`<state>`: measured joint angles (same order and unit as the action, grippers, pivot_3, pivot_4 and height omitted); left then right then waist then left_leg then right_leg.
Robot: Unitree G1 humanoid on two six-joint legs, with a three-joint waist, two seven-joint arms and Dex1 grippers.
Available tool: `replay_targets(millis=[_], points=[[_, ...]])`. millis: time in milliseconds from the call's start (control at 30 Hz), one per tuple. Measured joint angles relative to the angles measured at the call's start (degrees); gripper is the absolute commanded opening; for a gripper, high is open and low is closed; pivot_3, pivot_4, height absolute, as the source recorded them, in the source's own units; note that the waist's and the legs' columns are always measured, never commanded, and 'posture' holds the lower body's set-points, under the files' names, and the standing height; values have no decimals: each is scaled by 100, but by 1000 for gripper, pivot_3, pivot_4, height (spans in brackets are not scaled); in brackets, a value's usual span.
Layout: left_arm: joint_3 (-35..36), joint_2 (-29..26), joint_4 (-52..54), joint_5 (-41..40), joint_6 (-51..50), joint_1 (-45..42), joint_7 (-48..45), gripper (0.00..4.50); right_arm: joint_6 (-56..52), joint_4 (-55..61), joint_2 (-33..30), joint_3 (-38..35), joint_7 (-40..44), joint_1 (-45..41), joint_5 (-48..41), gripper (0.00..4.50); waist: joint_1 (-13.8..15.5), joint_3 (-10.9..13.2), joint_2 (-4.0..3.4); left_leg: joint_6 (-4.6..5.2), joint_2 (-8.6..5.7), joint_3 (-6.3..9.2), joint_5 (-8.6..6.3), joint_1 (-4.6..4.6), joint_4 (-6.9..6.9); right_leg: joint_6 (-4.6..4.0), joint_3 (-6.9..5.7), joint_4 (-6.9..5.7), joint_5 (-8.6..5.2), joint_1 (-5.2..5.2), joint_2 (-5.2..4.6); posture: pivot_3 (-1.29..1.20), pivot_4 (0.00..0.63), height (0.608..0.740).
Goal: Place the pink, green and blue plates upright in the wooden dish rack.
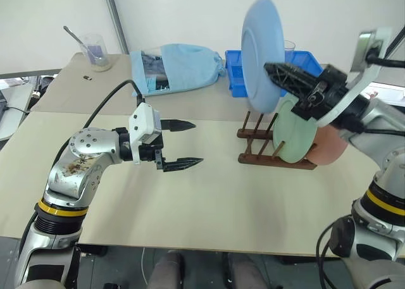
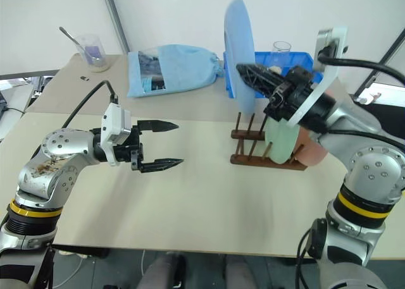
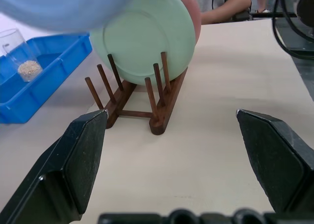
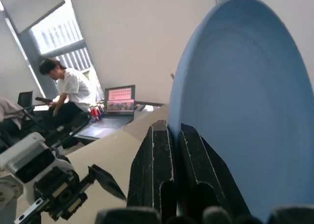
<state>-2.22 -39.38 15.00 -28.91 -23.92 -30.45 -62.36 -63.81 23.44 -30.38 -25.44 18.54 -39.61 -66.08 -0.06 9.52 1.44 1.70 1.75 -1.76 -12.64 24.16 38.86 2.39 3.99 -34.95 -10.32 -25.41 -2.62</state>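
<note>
Beige bench, right side: green plate point(image 1: 295, 137) and pink plate point(image 1: 331, 147) already stand in the rack point(image 1: 266, 151), while the right gripper point(image 1: 273, 72) clamps the blue plate point(image 1: 261, 54) above it, left gripper point(image 1: 187, 143) spread empty.

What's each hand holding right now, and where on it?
The right hand pinches the blue plate at its side rim, holding it upright above the wooden dish rack. The left hand is open over the table, holding nothing.
</note>
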Motion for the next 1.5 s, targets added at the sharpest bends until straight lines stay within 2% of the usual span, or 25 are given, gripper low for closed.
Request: replay_targets(millis=[167,600,900,1400,1500], points=[[-42,116,-6,-3,3,-59,-6,4500,-135,76,-189,-14,-633,428,-736,17,-80,0,1,-2,11,0,4,-36,-1,0,-1,-12,-6,20,26,0,150,740],[-136,264,-21,4,9,-198,-19,4500,333,69,-163,284,-2134,539,-2262,17,-217,0,0,1,17,3,5,-37,-8,-9,5,-13,-11,19,38,0,150,740],[-135,299,-21,34,9,-198,-8,4500,657,59,-218,687,-2486,843,-2312,17,-218,0,0,1,18,3,5,-38,-9,-7,5,-14,-13,18,38,0,150,740],[-134,359,-26,53,10,-198,-4,4500,1030,-534,-114,1077,-2893,594,-2067,17,-221,0,0,1,17,3,5,-37,-9,-7,5,-12,-13,18,38,0,150,740],[-133,364,-26,53,10,-198,5,4500,1030,-620,-115,1128,-2915,561,-1981,1110,-219,0,0,1,17,3,5,-37,-9,-8,5,-12,-13,17,38,0,150,740]])
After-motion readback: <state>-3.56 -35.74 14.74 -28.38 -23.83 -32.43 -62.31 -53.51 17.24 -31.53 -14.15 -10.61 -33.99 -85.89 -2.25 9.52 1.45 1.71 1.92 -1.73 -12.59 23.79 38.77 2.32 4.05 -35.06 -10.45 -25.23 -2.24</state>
